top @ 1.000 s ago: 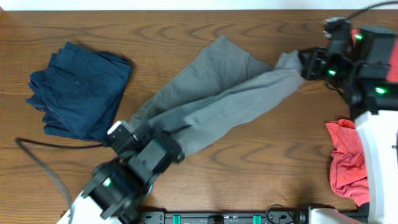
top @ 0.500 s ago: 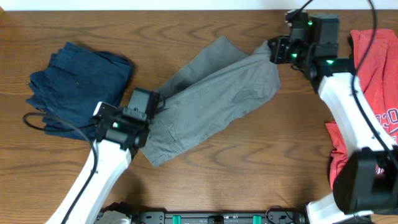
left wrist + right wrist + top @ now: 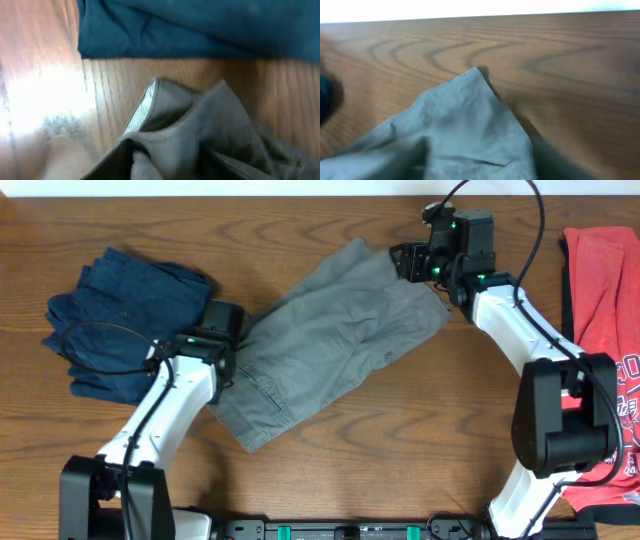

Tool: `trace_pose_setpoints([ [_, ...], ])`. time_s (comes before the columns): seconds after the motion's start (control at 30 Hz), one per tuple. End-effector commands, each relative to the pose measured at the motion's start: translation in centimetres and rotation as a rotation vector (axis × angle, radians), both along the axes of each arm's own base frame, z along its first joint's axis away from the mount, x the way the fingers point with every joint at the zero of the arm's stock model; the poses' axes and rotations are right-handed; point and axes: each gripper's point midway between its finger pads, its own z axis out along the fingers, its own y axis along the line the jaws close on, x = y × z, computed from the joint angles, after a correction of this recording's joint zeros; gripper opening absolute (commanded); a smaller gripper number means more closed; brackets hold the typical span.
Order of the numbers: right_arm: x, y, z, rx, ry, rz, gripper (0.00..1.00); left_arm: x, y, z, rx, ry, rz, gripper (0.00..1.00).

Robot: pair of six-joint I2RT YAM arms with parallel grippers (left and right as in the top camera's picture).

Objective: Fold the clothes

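Note:
A grey garment (image 3: 330,340) lies doubled over in the middle of the table. My left gripper (image 3: 226,332) is at its left edge, next to the folded blue garment (image 3: 125,320). In the left wrist view a bunched grey hem (image 3: 200,125) fills the lower frame against a dark finger (image 3: 112,162); the jaw gap is hidden. My right gripper (image 3: 410,262) hangs over the garment's far right corner (image 3: 477,75). Its dark fingers (image 3: 420,155) stand wide apart with the cloth lying below them.
A red garment (image 3: 600,270) lies at the right edge, with more of it (image 3: 612,480) near the front right. The blue garment's edge (image 3: 190,30) is just beyond the left gripper. Cables run by both arms.
The grey garment went from a long stretched strip to a shorter doubled shape. My right gripper moved left along the far side and its jaws spread. My left gripper moved down toward the blue garment.

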Motion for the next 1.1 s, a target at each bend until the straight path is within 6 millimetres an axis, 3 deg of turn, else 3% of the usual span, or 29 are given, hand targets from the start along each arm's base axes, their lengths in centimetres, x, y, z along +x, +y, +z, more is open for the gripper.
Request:
trace_pose_setpoints([
  [0.0, 0.3, 0.8, 1.9, 0.004, -0.044, 0.013, 0.90, 0.5, 1.9, 0.9, 0.027, -0.021, 0.008, 0.46],
  [0.07, -0.1, 0.5, 2.4, -0.001, -0.037, 0.006, 0.95, 0.4, 2.0, 1.1, -0.016, -0.010, -0.028, 0.55],
  [0.2, -1.6, -0.2, 2.0, -0.009, 0.036, 0.002, 0.94, -0.7, 0.6, 1.3, -0.163, 0.030, -0.123, 0.84],
  [0.27, -2.8, -0.1, 1.1, -0.008, 0.101, 0.015, 0.88, -1.5, 0.1, 1.3, -0.194, 0.060, -0.160, 0.87],
  [0.33, -3.8, 0.0, 0.1, -0.012, 0.161, 0.022, 0.75, -2.6, 0.0, 1.0, -0.198, 0.112, -0.175, 0.88],
  [0.4, -4.8, -0.3, -1.3, -0.044, 0.218, 0.014, 0.54, -3.9, -0.3, 0.4, -0.222, 0.162, -0.174, 0.88],
  [0.47, -5.4, -0.3, -2.4, -0.063, 0.259, 0.010, 0.46, -4.7, -1.1, -0.6, -0.271, 0.187, -0.180, 0.88],
  [0.63, -6.1, 0.2, -4.9, -0.094, 0.317, 0.045, 0.47, -7.3, -2.4, -3.1, -0.356, 0.272, -0.177, 0.88],
  [0.77, -6.6, 0.2, -7.5, -0.105, 0.380, 0.048, 0.61, -8.0, -2.3, -3.7, -0.353, 0.295, -0.173, 0.91],
  [0.93, -7.3, 0.2, -11.0, -0.150, 0.435, 0.093, 0.62, -6.6, -2.3, -2.8, -0.345, 0.218, -0.195, 0.93],
  [1.07, -8.3, -1.7, -14.4, -0.239, 0.523, 0.038, 0.58, -4.0, -2.3, -0.6, -0.318, 0.078, -0.259, 0.94],
])
